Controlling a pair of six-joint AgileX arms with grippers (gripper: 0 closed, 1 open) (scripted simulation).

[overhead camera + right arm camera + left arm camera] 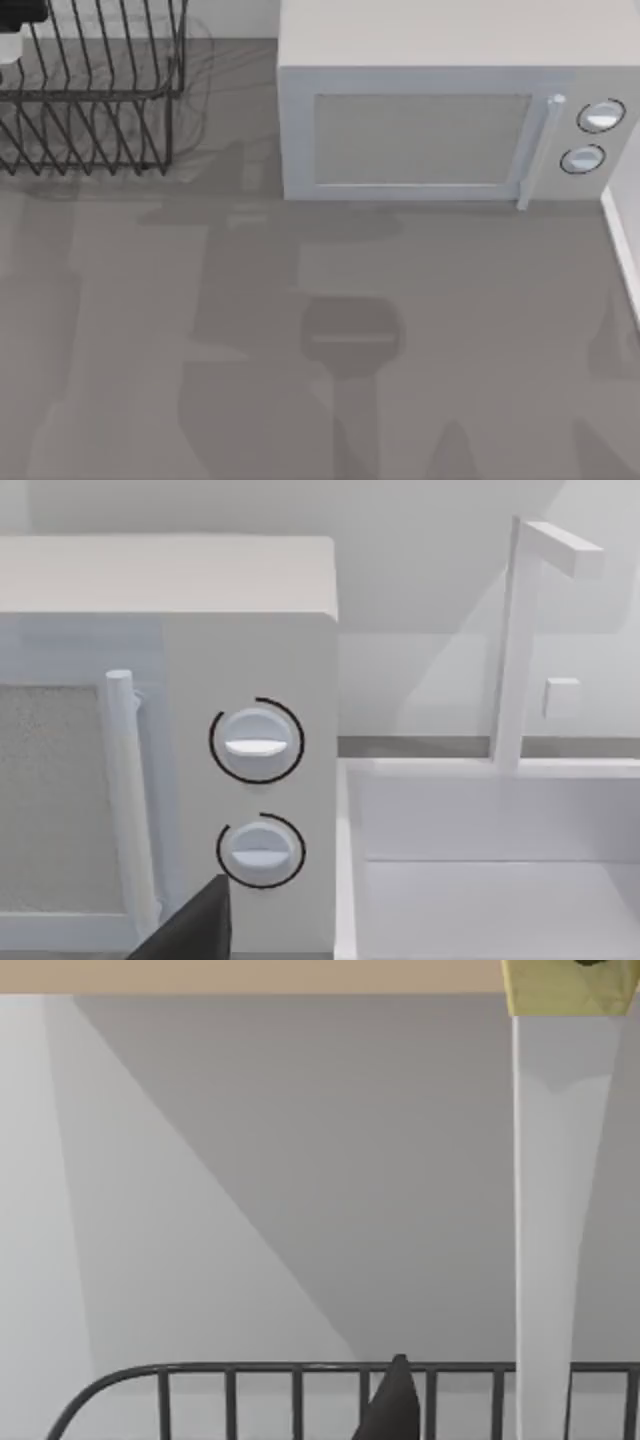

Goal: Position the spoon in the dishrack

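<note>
The spoon [545, 1210] is seen upright at the rim of the dishrack [90, 95], at the counter's back left corner, beside the left end effector [393, 1408]. Whether the spoon is gripped cannot be told. Seating and release are judged outstanding. The right end effector [190, 925] is parked facing the microwave [450, 110].

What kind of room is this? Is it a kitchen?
Probably a pretend kitchen, drawn by a computer. On the grey counter stands a microwave with two round knobs, a black wire dishrack sits at the top view's left, and a white sink with a tap is beside the microwave.
</note>
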